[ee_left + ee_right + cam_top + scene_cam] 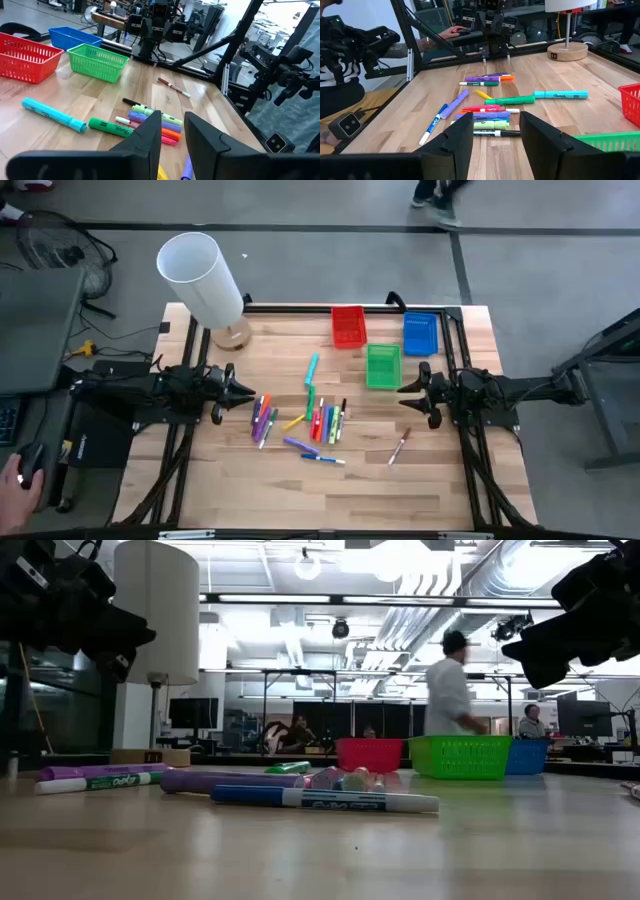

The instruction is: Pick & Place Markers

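The markers (pixel 318 420) lie scattered flat on the wooden table's middle, in mixed colours; they also show in the low view (pixel 325 800), left wrist view (pixel 150 117) and right wrist view (pixel 487 112). A teal marker (pixel 312 367) lies end to end with a green one at the pile's far side, and a red-brown one (pixel 398 448) lies apart toward the right. My left gripper (pixel 245 393) (pixel 172 132) hovers open just left of the pile. My right gripper (pixel 405 390) (pixel 495 132) hovers open to the pile's right, near the green tray. Both are raised above the table in the low view.
A red tray (pixel 348 326), a blue tray (pixel 420 332) and a green tray (pixel 383 365) stand at the far right of the table. A white-shaded lamp (pixel 205 280) stands at the far left corner. People move in the room behind. Bare wood (pixel 330 490) lies along the near edge.
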